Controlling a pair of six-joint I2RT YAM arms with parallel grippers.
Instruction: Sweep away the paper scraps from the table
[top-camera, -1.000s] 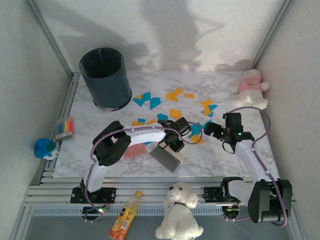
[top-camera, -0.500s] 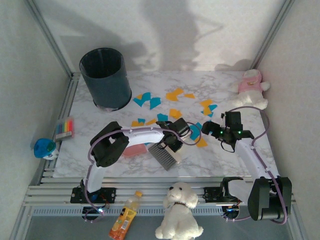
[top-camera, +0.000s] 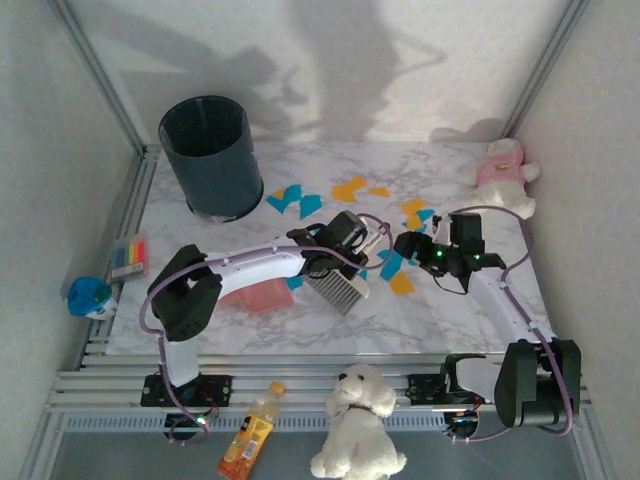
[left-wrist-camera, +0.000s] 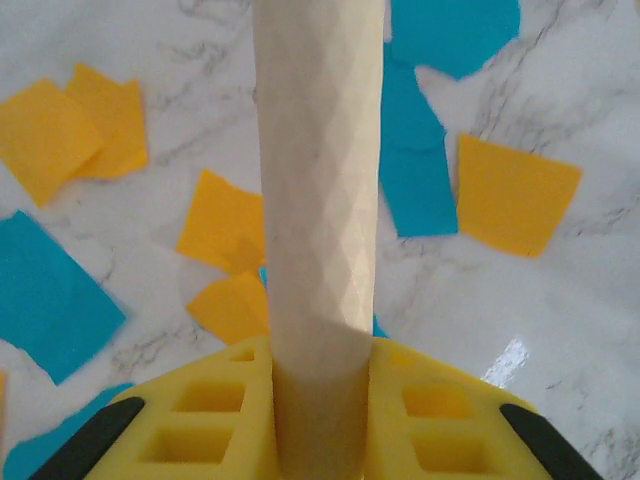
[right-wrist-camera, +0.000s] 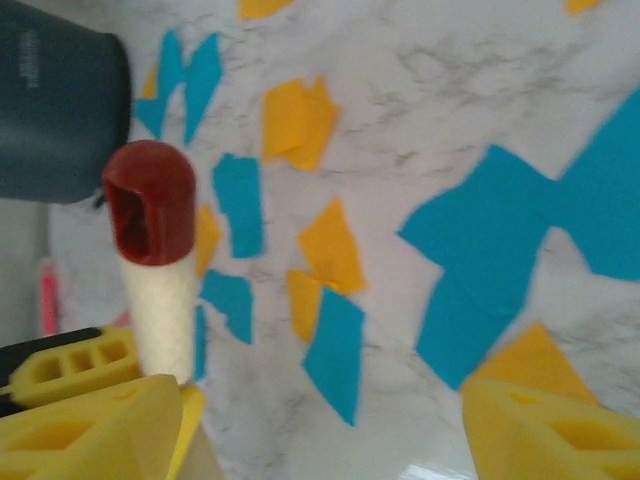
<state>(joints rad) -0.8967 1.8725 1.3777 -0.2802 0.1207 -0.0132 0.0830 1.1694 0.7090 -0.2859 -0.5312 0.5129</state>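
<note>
The left gripper (left-wrist-camera: 320, 420) is clamping tight on the cream handle of the brush (left-wrist-camera: 320, 150), which is running straight up the middle of its wrist view. The paper scraps (top-camera: 348, 188) are lying flat on the marble on both sides of that handle, orange and teal mixed, and some are partly hidden behind it. The right gripper (right-wrist-camera: 325, 425) is hanging with its yellow fingers spread wide and nothing between them. A teal scrap and two orange ones are lying on the surface between and just ahead of them, and a large teal piece is sitting nearer the right-hand finger. Seen from above, the two grippers are facing each other near the middle of the table (top-camera: 400, 322), the brush's grey bristles pointing toward the near edge. The scraps are spreading from there toward the far side, well clear of the silver rails. The dark bin (top-camera: 210, 155) is standing at the far left corner and a pink plush toy (top-camera: 503, 178) is at the far right edge. The pink dustpan (top-camera: 262, 297) is lying just left of the bristles, under the left arm. Bare marble is lying open along the near edge.
</note>
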